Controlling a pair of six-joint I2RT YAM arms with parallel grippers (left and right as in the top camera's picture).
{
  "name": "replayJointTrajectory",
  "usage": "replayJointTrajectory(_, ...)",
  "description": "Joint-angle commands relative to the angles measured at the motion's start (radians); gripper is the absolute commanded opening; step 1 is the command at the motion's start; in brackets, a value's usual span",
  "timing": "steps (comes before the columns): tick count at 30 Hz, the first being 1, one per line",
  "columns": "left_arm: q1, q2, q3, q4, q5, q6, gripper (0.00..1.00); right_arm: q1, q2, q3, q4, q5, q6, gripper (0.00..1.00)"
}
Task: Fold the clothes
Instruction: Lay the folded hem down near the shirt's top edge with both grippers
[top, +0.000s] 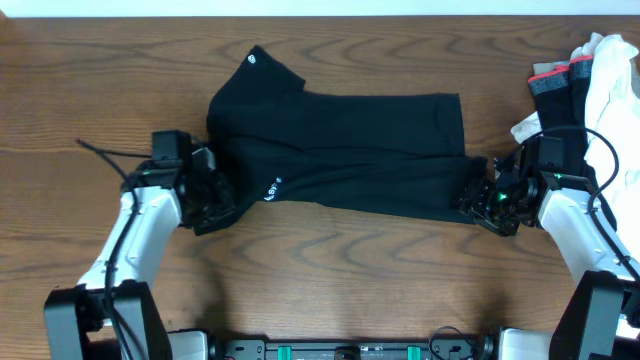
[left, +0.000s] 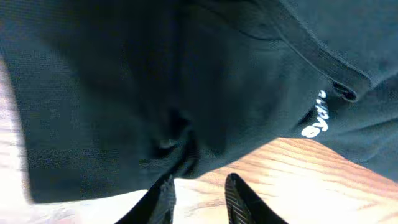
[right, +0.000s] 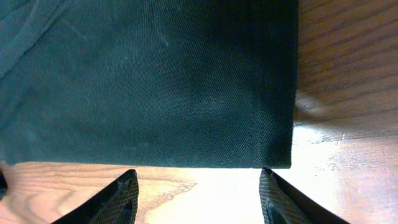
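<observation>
The clothes (top: 340, 140), a black T-shirt folded into a long band, lie across the middle of the wooden table with white lettering (top: 273, 189) near the left front edge. My left gripper (top: 218, 200) sits at the shirt's front left corner. In the left wrist view the left gripper (left: 199, 190) is open, with bare wood between its fingers (left: 239, 198) and a bunched fold of the shirt (left: 180, 149) just past the tips. My right gripper (top: 478, 198) is at the shirt's right end. In the right wrist view the right gripper (right: 199, 186) is partly open just short of the straight hem (right: 186, 158).
A pile at the right edge holds a white cloth (top: 612, 80) and a black garment with a grey-and-red band (top: 555, 85). A thin cable (top: 100, 152) trails left of the left arm. Bare wood runs along the front of the table (top: 340, 270).
</observation>
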Motion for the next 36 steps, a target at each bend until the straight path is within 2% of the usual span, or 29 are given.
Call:
replayJointTrajectory(1,-0.039,0.033,0.007,0.022,-0.021,-0.015,0.34,-0.006,0.006,-0.008,0.003,0.000,0.031,0.60)
replayJointTrajectory(8,-0.072,0.110,0.007,0.087,-0.045,-0.013,0.36,-0.006,0.006,-0.008,0.004,0.000,0.031,0.59)
replayJointTrajectory(12,-0.072,0.135,0.007,0.113,-0.063,-0.007,0.19,-0.006,0.006,-0.008,0.004,0.000,0.031,0.59)
replayJointTrajectory(13,-0.072,0.134,0.007,0.114,-0.063,-0.002,0.11,-0.006,0.006,-0.008,0.004,0.000,0.031,0.58)
replayJointTrajectory(15,-0.072,0.128,0.008,0.111,-0.063,0.002,0.06,-0.007,0.006,-0.008,0.004,0.000,0.030,0.58)
replayJointTrajectory(19,-0.062,0.084,0.041,0.018,-0.075,0.019,0.06,-0.006,0.006,-0.008,0.002,0.000,-0.017,0.53)
replayJointTrajectory(23,-0.036,0.001,0.100,-0.100,-0.148,0.032,0.05,-0.007,0.006,-0.008,-0.021,0.001,-0.043,0.51)
replayJointTrajectory(28,-0.024,-0.068,0.109,-0.126,-0.176,0.042,0.06,-0.007,0.008,-0.008,-0.002,0.063,-0.074,0.55)
replayJointTrajectory(32,-0.024,-0.072,0.109,-0.145,-0.203,0.054,0.06,-0.006,0.026,-0.008,0.019,0.064,-0.101,0.48)
replayJointTrajectory(36,-0.024,-0.072,0.109,-0.151,-0.221,0.058,0.06,-0.006,0.075,-0.008,0.032,0.064,-0.100,0.49)
